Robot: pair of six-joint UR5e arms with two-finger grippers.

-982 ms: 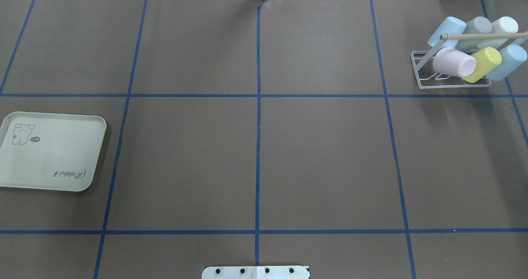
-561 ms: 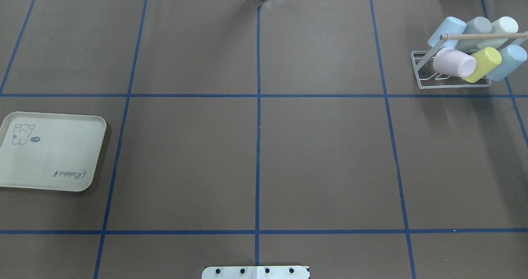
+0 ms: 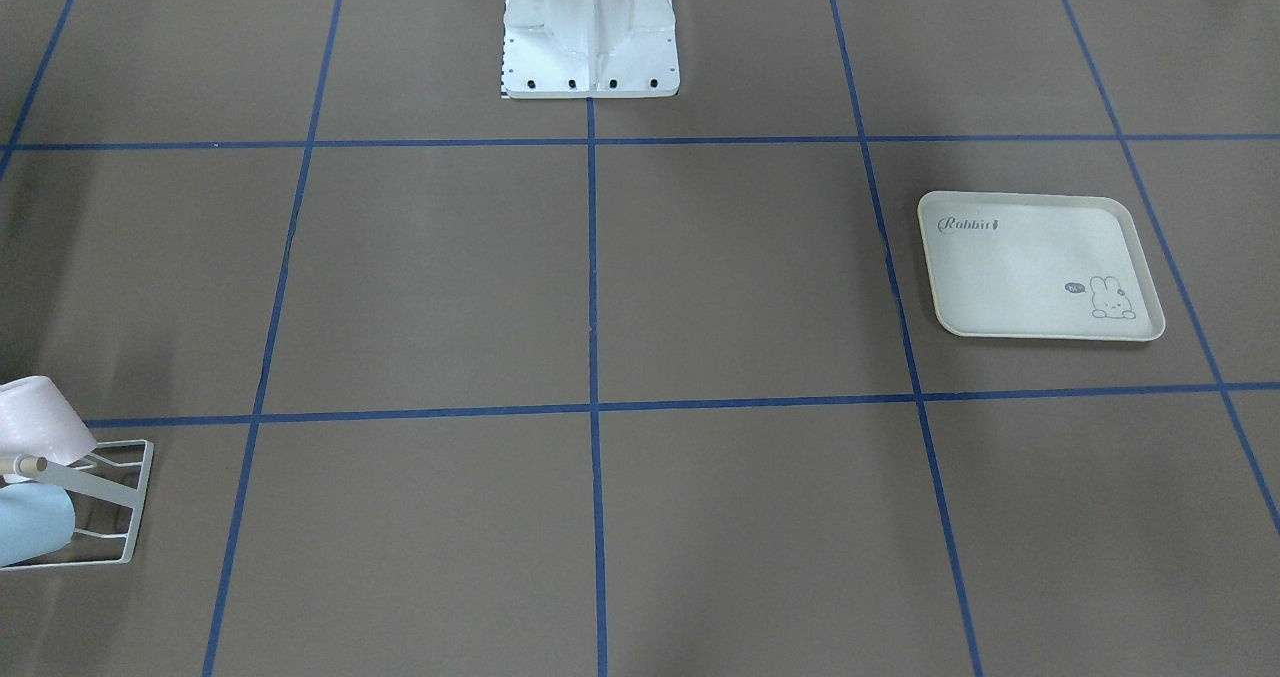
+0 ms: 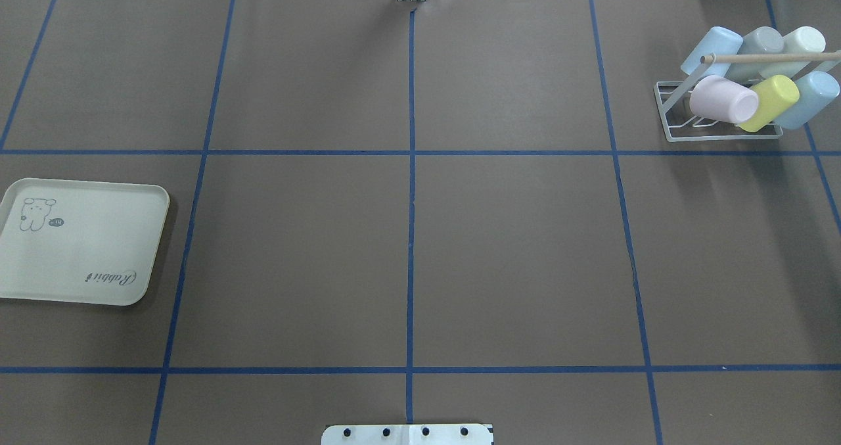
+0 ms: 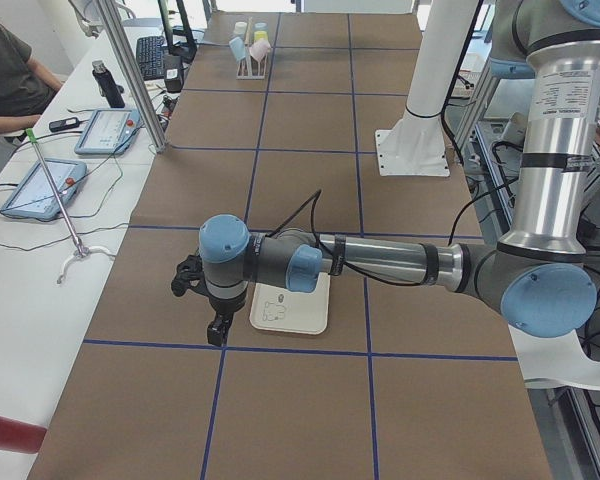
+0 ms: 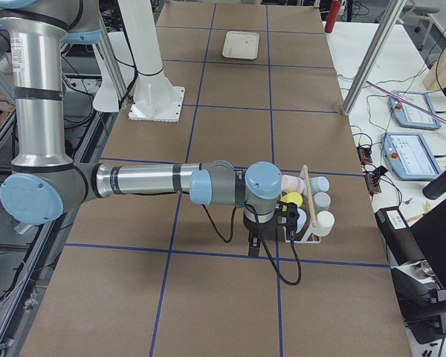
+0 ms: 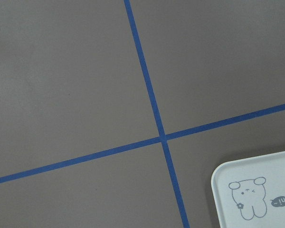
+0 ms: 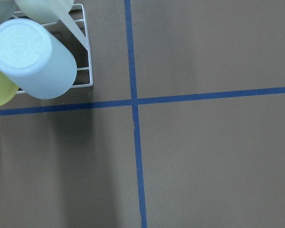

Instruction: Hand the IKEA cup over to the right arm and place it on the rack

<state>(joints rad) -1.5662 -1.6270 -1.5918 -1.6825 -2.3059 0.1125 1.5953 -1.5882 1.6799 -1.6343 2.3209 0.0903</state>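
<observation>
1. The white wire rack stands at the far right corner of the brown worktop. A pale wooden dowel runs across its top.
2. Six plastic cups lean tilted on the rack. In the front row are a pink cup, a yellow cup and a light-blue cup. Behind them are a second light-blue cup, a grey cup and a cream cup. I cannot read any brand mark on them.
3. The right arm reaches high over the worktop. The right claw points down just beside the rack, apart from the cups. Only the side view shows it, so I cannot tell if it is released or clenched.
4. The left arm reaches the same way. The left claw points down just beside the cream tray. Here also I cannot tell its state.
5. The tray carries the word "Rabbit" in script, a small rabbit drawing and a dark speech bubble that reads "hi".
6. Blue tape lines divide the worktop into squares.
</observation>
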